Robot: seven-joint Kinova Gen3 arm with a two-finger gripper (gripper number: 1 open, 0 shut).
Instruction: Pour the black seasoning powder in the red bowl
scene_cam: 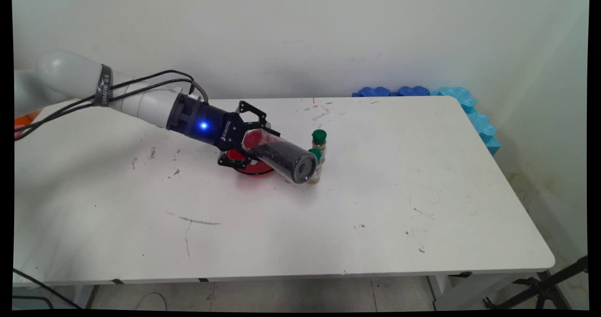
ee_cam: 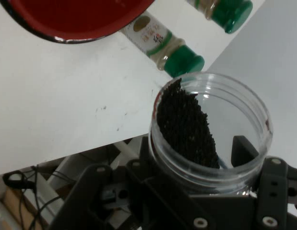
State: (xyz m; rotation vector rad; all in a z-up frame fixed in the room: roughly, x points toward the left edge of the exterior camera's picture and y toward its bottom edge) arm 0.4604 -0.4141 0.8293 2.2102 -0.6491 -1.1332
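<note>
- The gripper (scene_cam: pixel 256 141) is clamped on a clear jar (scene_cam: pixel 281 157) and holds it up above the table (scene_cam: pixel 375 204).
- The jar lies almost on its side. Its flat bottom faces near and right, and its open mouth faces back toward the gripper.
- In the hand view, the jar (ee_cam: pixel 210 129) has no lid. A black finger (ee_cam: pixel 244 148) shows through its clear wall.
- Black grains (ee_cam: pixel 186 127) sit in the jar. They are heaped along one side of it.
- A red bowl (scene_cam: pixel 253 166) sits on the table under the gripper. Most of it is hidden by the gripper and the jar.
- In the hand view, only the bowl's (ee_cam: pixel 76 19) dark rim and red inside show, at the top edge.
- Two small bottles with green caps stand upright just right of the bowl.
- The near bottle (scene_cam: pixel 315 166) is partly hidden behind the bottom of the jar. I cannot tell if they touch.
- The far bottle (scene_cam: pixel 319 141) stands just behind the near one.
- In the hand view, the two bottles (ee_cam: pixel 160 45) (ee_cam: pixel 225 9) have pale stuff inside and a label on the side.
- Blue foam blocks (scene_cam: pixel 469 110) line the far right corner of the table, by the wall.
- Black cables (scene_cam: pixel 141 84) run along the white arm (scene_cam: pixel 94 87), which comes in from the left.
- The table has dark scuffs and scratches (scene_cam: pixel 195 220) on it.
</note>
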